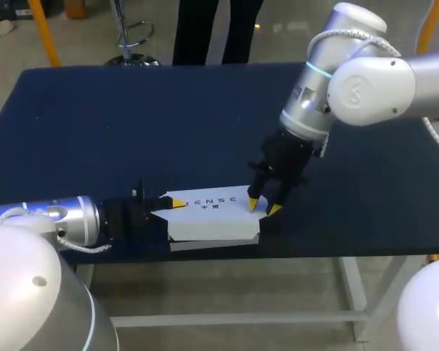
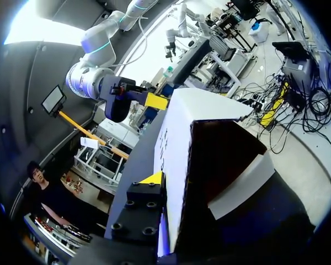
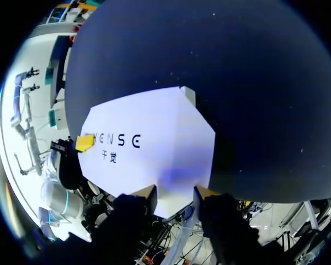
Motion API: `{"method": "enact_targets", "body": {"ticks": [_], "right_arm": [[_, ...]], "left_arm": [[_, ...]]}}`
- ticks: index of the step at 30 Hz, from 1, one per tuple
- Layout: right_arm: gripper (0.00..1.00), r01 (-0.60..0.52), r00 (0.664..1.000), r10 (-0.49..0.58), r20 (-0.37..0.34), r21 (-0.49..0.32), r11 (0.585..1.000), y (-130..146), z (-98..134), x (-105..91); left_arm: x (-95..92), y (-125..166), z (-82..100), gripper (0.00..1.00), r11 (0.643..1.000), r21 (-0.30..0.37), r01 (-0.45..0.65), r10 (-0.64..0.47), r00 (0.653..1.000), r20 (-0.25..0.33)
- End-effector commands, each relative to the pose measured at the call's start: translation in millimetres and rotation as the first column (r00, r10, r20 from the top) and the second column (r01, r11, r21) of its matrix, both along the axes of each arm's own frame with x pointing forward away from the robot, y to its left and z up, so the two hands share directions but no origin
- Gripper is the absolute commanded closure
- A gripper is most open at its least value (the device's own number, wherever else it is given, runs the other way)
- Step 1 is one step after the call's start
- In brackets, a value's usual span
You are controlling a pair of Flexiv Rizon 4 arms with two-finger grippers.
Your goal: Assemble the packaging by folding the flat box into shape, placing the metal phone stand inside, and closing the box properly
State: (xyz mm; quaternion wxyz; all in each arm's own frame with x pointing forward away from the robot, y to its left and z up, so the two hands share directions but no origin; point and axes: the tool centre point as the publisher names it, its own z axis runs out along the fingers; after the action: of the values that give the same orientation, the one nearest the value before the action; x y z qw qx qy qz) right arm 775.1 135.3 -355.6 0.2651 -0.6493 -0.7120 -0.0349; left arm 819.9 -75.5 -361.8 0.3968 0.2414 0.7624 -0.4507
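Observation:
The folded-up white box point(image 1: 212, 218) lies near the table's front edge, its printed face up. My left gripper point(image 1: 175, 203) lies low at the box's left end, shut on that edge. In the left wrist view one yellow tip presses the box's white panel point(image 2: 179, 138), and the other finger is hidden behind the panel. My right gripper point(image 1: 264, 208) comes down at the box's right end and stands open. One of its tips is over the box point(image 3: 154, 143) and the other is just past the edge. No metal phone stand shows in any view.
The dark blue table point(image 1: 132, 131) stretches wide behind and to both sides of the box. The table's front edge runs just below the box, close to both grippers.

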Motion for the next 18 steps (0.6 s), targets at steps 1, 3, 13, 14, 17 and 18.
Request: {"method": "enact_targets", "body": {"ticks": [1,3,13,14,17,18], "right_arm": [[0.53,-0.003,1.000,0.003,-0.002,0.004,1.000,-0.4,-0.7,0.4],[0.53,-0.004,1.000,0.004,-0.001,0.005,1.000,-0.4,-1.0,0.6],[0.53,-0.008,1.000,0.008,0.000,0.005,1.000,1.0,-2.5,3.1],[0.53,-0.008,1.000,0.008,-0.001,0.005,1.000,1.0,-2.8,3.3],[0.53,-0.008,1.000,0.008,-0.003,0.005,1.000,0.9,-3.6,3.8],[0.53,-0.008,1.000,0.008,-0.004,0.005,1.000,0.9,-3.8,3.9]], "left_arm": [[-1.4,0.1,-6.6,1.00,1.000,-0.004,0.000,0.000,1.000,-0.002],[-1.5,0.2,-6.6,1.00,1.000,-0.004,0.000,0.000,1.000,-0.001],[-4.5,0.8,-6.2,0.99,1.000,0.004,0.009,-0.009,1.000,0.009],[-4.7,1.0,-6.0,0.94,1.000,0.004,0.009,-0.010,1.000,0.009],[-5.3,1.6,-5.4,0.86,1.000,0.003,0.008,-0.009,1.000,0.011],[-5.6,1.9,-4.9,0.83,1.000,0.001,0.007,-0.007,1.000,0.012]]}}
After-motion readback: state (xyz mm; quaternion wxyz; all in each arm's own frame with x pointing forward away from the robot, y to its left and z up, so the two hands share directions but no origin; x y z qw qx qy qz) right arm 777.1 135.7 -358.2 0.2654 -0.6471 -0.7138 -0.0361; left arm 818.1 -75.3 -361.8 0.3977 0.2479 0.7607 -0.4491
